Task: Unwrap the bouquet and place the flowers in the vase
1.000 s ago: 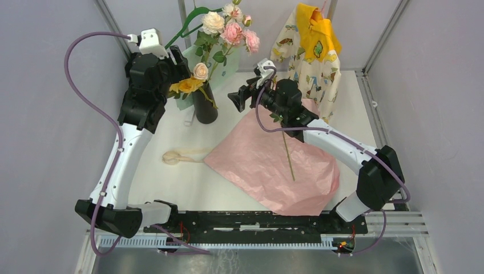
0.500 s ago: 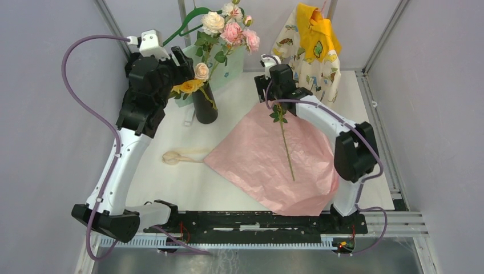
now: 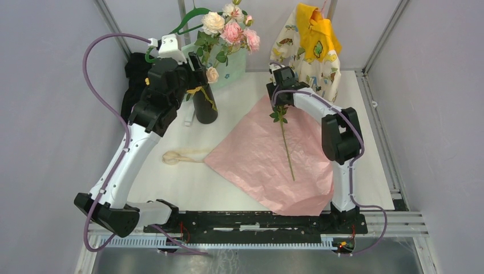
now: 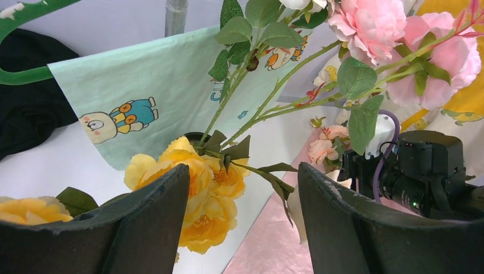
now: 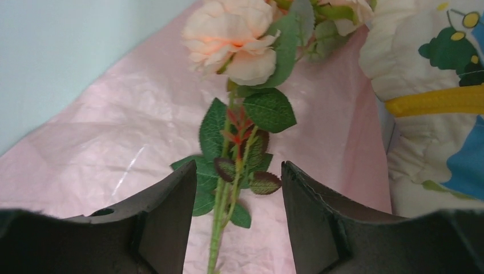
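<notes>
White bench inside grey-walled enclosure inspected from above. Found black vase upright at upper centre-left of the frame, holding flowers: pink and cream heads high, yellow rose low at the mouth. Noted left pincer close beside vase mouth, jaws wide, yellow rose showing between the fingers; contact could not be determined. Recorded pink paper spread flat at centre-right of the frame, one loose rose lying on it, head towards upper frame. Observed right pincer low over that rose, jaws parted either side of the leafy stem, nothing gripped. Logged beige ribbon lying on bench left of paper, apart from vase. Noted printed child's garment hanging at upper right, mint cloth behind vase.
</notes>
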Motion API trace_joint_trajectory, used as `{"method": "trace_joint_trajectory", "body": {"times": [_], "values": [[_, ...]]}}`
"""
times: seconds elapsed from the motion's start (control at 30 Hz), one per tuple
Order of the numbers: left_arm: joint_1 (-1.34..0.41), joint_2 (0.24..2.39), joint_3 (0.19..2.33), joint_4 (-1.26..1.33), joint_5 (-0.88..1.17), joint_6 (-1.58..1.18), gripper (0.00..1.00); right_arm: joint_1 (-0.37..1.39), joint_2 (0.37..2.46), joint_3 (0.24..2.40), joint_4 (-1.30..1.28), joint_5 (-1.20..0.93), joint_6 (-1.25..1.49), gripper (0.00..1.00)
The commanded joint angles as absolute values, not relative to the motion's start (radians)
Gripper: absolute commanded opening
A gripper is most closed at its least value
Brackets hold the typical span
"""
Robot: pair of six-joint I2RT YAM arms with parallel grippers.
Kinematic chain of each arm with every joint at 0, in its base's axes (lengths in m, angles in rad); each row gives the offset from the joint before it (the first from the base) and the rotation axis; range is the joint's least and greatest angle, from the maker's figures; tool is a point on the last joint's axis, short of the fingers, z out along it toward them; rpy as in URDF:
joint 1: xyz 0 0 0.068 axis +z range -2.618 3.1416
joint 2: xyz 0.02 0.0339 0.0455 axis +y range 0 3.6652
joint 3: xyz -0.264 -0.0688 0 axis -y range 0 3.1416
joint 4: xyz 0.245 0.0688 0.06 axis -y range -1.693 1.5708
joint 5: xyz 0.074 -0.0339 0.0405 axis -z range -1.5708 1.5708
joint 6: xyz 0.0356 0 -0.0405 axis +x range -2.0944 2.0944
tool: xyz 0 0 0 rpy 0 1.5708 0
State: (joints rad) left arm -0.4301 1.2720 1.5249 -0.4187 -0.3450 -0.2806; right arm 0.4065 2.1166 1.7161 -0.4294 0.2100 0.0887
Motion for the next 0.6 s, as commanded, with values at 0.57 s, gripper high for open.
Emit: {"method": "trace_joint_trajectory", "body": {"times": [0.57], "values": [[-0.445, 1.290, 1.553, -0.394, -0.403, -0.276, 0.76, 0.351, 2.306, 1.865, -0.421, 0.006, 0.132, 0.33]]}}
